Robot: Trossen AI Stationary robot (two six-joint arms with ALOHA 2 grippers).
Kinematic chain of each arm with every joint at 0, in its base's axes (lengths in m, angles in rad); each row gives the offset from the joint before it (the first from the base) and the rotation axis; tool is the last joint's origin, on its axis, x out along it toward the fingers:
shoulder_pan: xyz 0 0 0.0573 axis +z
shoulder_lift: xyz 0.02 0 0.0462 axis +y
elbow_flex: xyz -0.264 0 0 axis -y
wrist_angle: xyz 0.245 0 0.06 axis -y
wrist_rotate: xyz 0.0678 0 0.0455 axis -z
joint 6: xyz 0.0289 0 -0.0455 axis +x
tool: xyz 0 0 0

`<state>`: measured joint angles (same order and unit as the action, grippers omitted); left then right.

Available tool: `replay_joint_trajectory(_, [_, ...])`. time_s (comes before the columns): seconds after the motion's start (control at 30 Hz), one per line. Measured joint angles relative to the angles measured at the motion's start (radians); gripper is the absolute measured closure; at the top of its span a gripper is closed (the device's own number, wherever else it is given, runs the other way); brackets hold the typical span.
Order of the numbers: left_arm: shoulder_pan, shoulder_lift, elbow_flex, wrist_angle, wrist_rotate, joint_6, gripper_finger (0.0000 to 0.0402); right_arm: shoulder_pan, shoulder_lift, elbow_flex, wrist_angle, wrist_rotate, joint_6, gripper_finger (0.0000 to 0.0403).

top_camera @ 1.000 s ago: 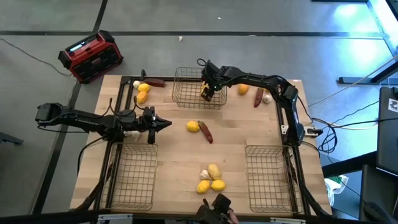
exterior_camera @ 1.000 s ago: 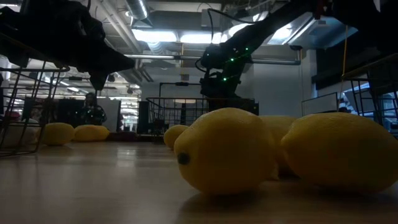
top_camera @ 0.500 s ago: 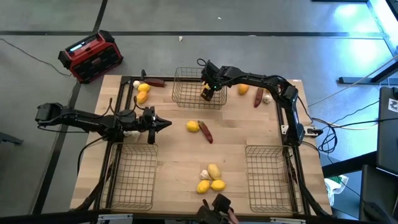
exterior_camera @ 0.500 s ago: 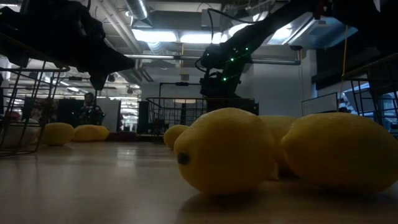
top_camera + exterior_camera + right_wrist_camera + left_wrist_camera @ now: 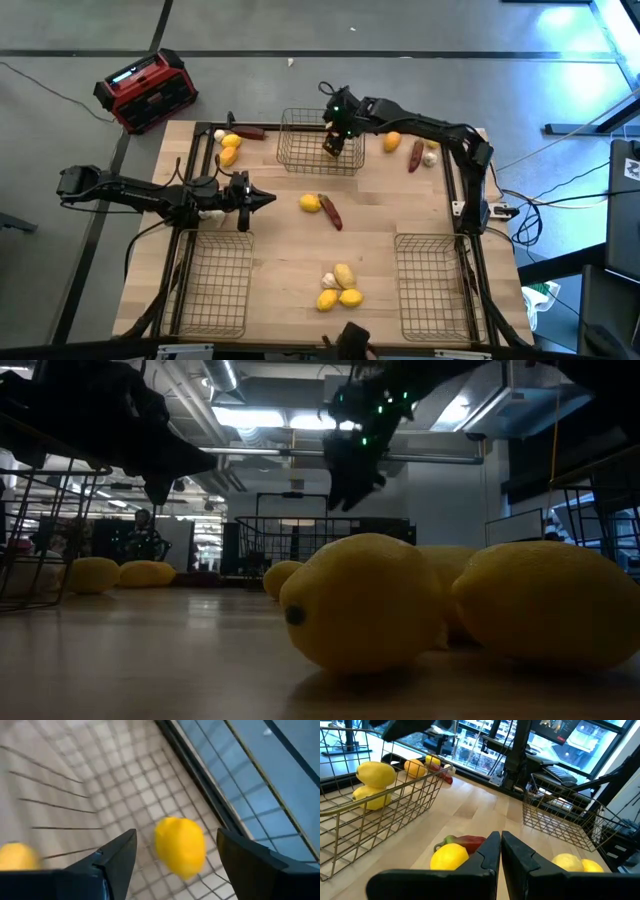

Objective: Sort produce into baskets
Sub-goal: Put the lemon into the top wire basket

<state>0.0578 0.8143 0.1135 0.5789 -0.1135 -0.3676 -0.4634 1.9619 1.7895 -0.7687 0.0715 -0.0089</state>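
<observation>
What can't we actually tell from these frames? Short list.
- Far basket contents, high view: the right gripper hangs over one corner, hiding part of what lies inside.
- Right wrist view: motion blur; the second yellow piece is cut off by the edge.
- Low view: the big lemons up front block most of the table behind them.
- Left gripper, high view: the white piece beside the arm is half hidden.

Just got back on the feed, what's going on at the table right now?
The right end effector hangs open over the far basket, with a lemon in the basket below its fingers, not held. The left end effector is shut and empty, waiting at the table's left side. Still loose on the table: a lemon and chili in the middle, a lemon cluster near the front, and pieces at both far corners. The two near baskets look empty.
</observation>
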Motion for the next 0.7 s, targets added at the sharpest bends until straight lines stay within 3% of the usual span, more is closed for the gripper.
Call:
replay_joint_trajectory(0.43, [0.000,0.000,0.000,0.000,0.000,-0.003,0.0389,0.212,-0.058,0.006,-0.074,-0.004,-0.024,0.0134])
replay_joint_trajectory(0.7, [0.000,0.000,0.000,0.000,0.000,-0.010,0.0389,0.328,-0.057,0.006,-0.022,-0.011,-0.020,0.0134])
